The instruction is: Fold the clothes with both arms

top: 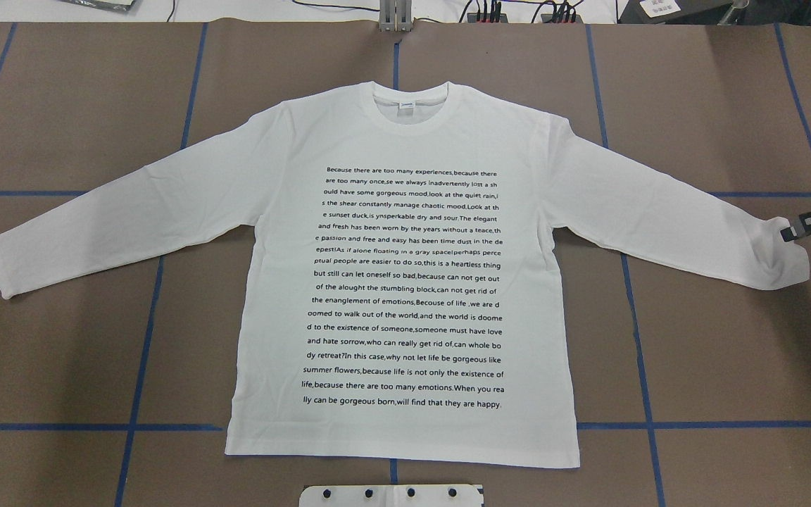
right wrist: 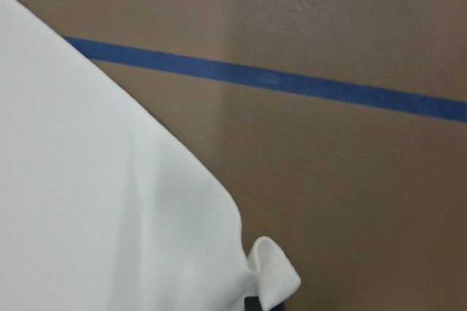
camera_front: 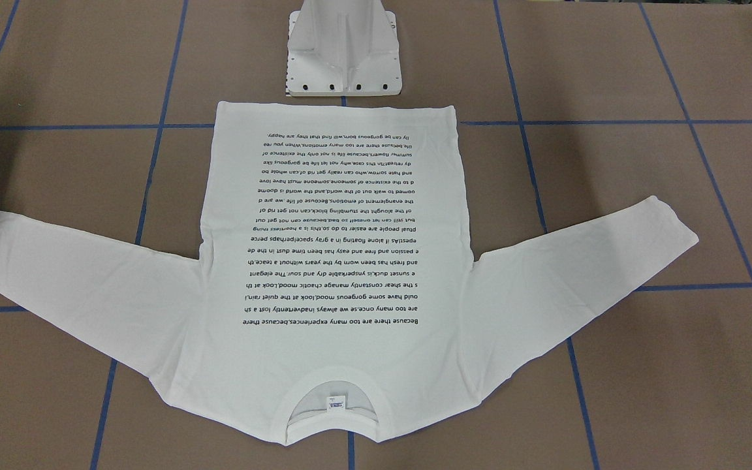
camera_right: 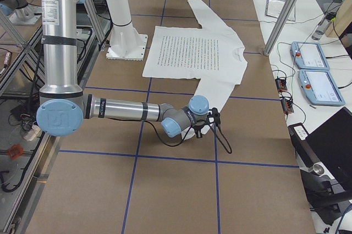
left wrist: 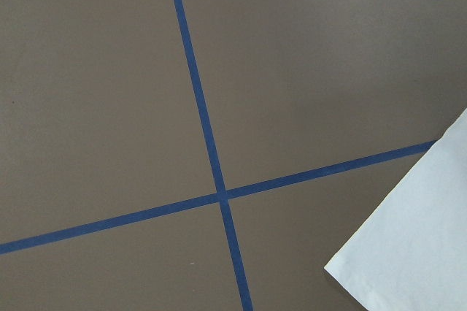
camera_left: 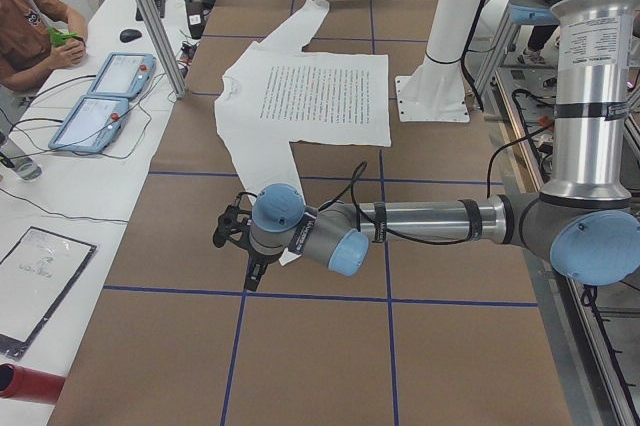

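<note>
— What surrounds the white long-sleeved cotton T-shirt [top: 405, 282]?
— It lies flat on the brown blue-taped table [top: 729, 352], with the white pedestal base [camera_front: 343, 59] beside its hem.
— Grippers?
— The right black claw gripper [top: 789, 234] pinches a cuff; the left gripper [camera_left: 236, 254] is empty above the table, but whether it is open I cannot tell.

White long-sleeved T-shirt [top: 405, 282] lies flat, text up, sleeves spread, right tool [top: 791, 233] pinching one cuff.

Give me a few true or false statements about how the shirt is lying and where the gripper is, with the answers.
1. The T-shirt lies printed side up. True.
2. Both sleeves are folded over its body. False: they are spread flat to either side.
3. The right gripper is at a sleeve cuff. True; the cloth puckers there.
4. The collar lies nearest the robot's base. False: the hem does.
</note>
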`<control>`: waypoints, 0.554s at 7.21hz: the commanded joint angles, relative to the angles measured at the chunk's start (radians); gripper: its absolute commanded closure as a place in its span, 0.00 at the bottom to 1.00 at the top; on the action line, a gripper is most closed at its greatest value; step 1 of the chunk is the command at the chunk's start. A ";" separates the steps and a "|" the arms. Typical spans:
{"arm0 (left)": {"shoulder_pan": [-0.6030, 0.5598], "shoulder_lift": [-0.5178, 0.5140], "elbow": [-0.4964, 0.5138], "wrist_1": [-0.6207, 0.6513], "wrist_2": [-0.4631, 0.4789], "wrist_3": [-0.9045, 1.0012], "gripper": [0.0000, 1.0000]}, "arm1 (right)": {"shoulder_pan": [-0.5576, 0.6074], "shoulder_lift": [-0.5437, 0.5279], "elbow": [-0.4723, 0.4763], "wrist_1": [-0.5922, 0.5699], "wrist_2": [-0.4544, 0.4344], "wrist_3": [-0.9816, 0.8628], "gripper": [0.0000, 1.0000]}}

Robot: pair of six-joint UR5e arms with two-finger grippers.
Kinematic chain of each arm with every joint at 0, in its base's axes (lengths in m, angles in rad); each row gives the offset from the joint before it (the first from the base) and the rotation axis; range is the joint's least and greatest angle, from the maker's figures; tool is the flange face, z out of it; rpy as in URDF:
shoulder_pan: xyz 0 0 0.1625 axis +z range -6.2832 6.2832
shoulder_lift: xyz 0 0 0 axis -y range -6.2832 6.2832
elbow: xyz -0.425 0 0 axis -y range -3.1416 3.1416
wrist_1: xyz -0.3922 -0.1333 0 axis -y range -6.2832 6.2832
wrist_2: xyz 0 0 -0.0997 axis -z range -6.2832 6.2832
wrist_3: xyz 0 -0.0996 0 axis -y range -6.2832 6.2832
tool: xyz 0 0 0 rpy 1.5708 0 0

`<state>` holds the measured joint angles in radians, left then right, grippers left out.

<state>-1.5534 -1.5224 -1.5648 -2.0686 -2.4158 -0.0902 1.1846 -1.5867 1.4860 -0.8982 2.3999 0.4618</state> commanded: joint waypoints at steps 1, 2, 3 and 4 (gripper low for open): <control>0.000 -0.005 0.005 -0.043 -0.002 0.001 0.00 | 0.004 0.097 0.109 -0.031 0.154 0.226 1.00; -0.002 -0.002 0.000 -0.068 -0.003 -0.003 0.00 | -0.012 0.160 0.118 -0.033 0.153 0.277 1.00; -0.002 0.001 -0.007 -0.070 -0.005 -0.002 0.00 | -0.038 0.228 0.120 -0.033 0.153 0.358 1.00; -0.002 0.004 -0.015 -0.071 -0.005 -0.002 0.00 | -0.081 0.328 0.122 -0.034 0.141 0.489 1.00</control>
<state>-1.5551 -1.5222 -1.5714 -2.1342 -2.4199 -0.0921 1.1462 -1.3672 1.6027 -0.9304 2.5462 0.8127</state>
